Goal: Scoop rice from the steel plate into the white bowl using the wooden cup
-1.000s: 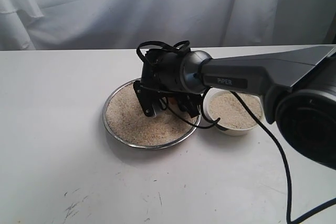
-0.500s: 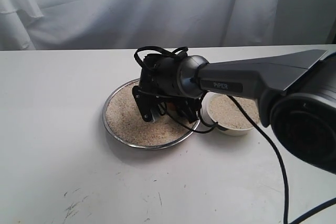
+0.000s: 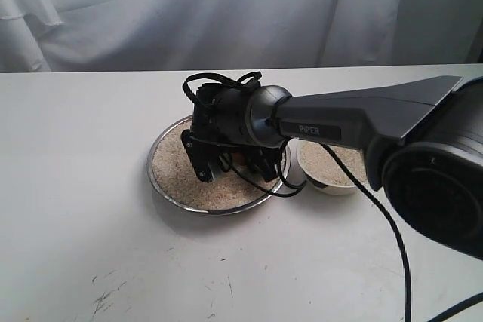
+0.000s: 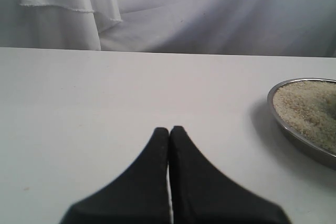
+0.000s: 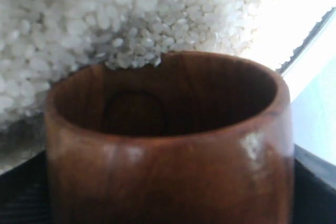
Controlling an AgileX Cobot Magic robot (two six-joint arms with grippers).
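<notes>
Evidently, the wooden cup [image 5: 168,171] is clamped in the widely parted right gripper [image 3: 230,165] above the steel plate [image 3: 151,175], rim tipped into the rice [image 5: 105,19] for scooping.

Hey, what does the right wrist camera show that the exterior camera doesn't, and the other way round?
Only the right wrist view: the cup up close, its dark inside showing no rice, its far rim against the rice.
Only the exterior view: the bowl, holding some rice, beside the plate; the right gripper low over the plate, hiding the cup; the table.
Both: the rice heaped on the plate.
</notes>
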